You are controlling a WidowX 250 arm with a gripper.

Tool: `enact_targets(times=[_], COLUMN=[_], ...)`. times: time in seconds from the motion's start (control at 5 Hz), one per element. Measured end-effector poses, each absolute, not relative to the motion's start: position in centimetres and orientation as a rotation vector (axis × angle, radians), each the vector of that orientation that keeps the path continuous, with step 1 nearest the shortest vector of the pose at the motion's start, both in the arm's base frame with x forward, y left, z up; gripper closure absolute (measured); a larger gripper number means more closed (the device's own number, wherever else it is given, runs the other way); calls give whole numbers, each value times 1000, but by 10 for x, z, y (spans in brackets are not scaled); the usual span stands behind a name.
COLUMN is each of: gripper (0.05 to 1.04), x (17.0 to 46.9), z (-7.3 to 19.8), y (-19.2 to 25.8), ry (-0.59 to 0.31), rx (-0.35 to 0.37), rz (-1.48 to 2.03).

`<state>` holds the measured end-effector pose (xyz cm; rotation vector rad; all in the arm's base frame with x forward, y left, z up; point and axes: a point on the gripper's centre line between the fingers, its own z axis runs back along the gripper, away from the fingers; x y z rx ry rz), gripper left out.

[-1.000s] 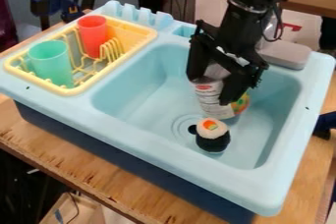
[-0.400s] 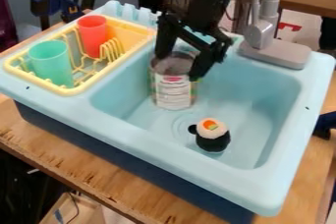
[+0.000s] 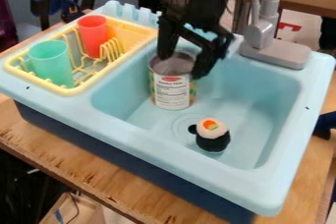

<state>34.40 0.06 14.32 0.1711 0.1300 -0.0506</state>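
Note:
Over the back left of the sink basin, the black gripper (image 3: 183, 66) hangs down, open around a metal can (image 3: 172, 89) near its top. One finger is at the can's open rim on the left, the other against its right side. The can stands upright, with a white and red label facing the camera. To its lower right, apart from it, a sushi-like toy (image 3: 213, 137) with a black body and a white and orange top sits beside the drain.
A yellow dish rack (image 3: 73, 90) on the left holds a green cup (image 3: 51, 63) and a red cup (image 3: 93, 36). Behind the basin, right of the arm, rises a grey faucet (image 3: 260, 34). The light blue sink rim (image 3: 197, 184) surrounds the basin.
The gripper and can have moved left from the basin's middle. The can was tilted and is now upright. Since the middle frame, the can has turned slightly and the gripper has shifted a little.

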Motion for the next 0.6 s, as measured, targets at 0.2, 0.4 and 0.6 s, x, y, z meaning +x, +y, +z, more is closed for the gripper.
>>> enact_targets(times=[0.2,0.4,0.6], gripper=[83,83,83], x=[330,300,284], z=[180,215,229], y=[-10,-25,-23], ry=[35,45,168], rx=[-35,-159,-107], rz=[-123,-144,-147])
